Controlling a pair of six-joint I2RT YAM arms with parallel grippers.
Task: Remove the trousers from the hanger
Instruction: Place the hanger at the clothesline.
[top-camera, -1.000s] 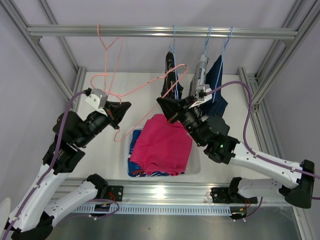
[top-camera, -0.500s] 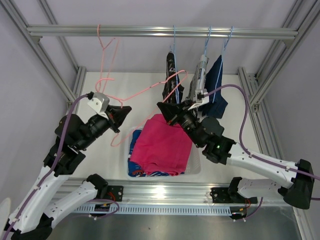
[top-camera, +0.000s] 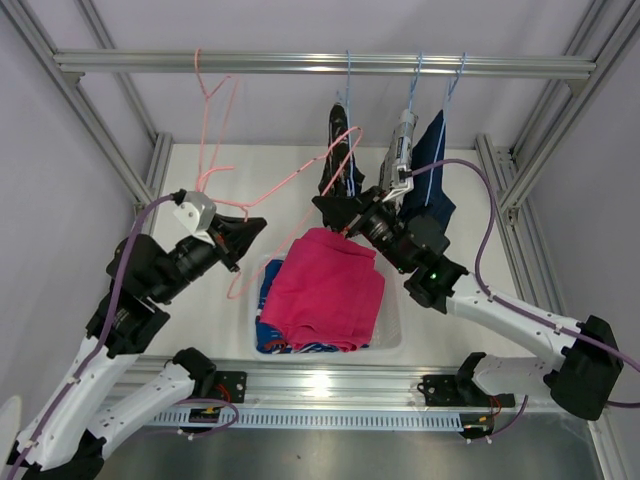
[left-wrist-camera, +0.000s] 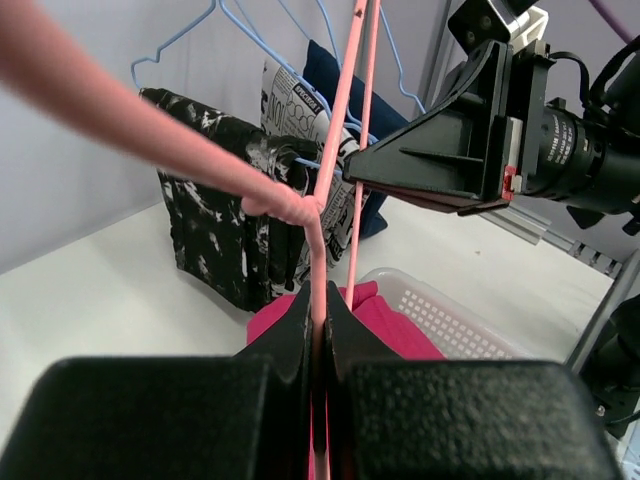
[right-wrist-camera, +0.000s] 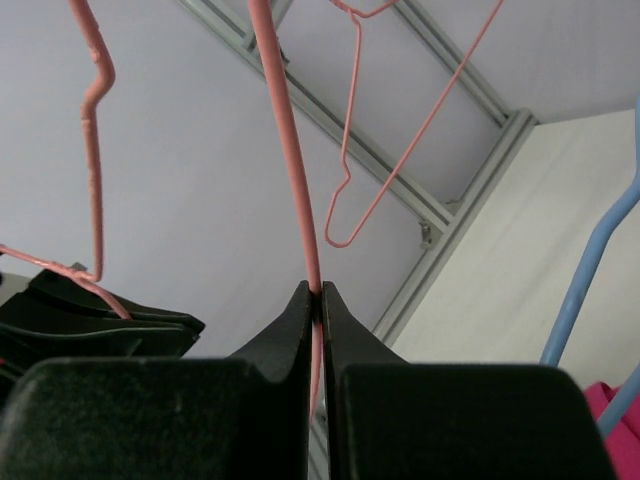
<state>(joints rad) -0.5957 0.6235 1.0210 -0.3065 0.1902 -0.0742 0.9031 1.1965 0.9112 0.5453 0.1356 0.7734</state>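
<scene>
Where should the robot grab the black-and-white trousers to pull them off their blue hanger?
Probably the loose lower edge of the black-and-white trousers, pinched from their open left side. They drape folded over the bar of the blue hanger and hang free below it, while the white printed pair crowds their right.

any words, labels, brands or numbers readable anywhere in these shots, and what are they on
None can be read.
white trousers: black newspaper-style print, too blurred in the left wrist view and too small in the top view to make out any word.
</scene>
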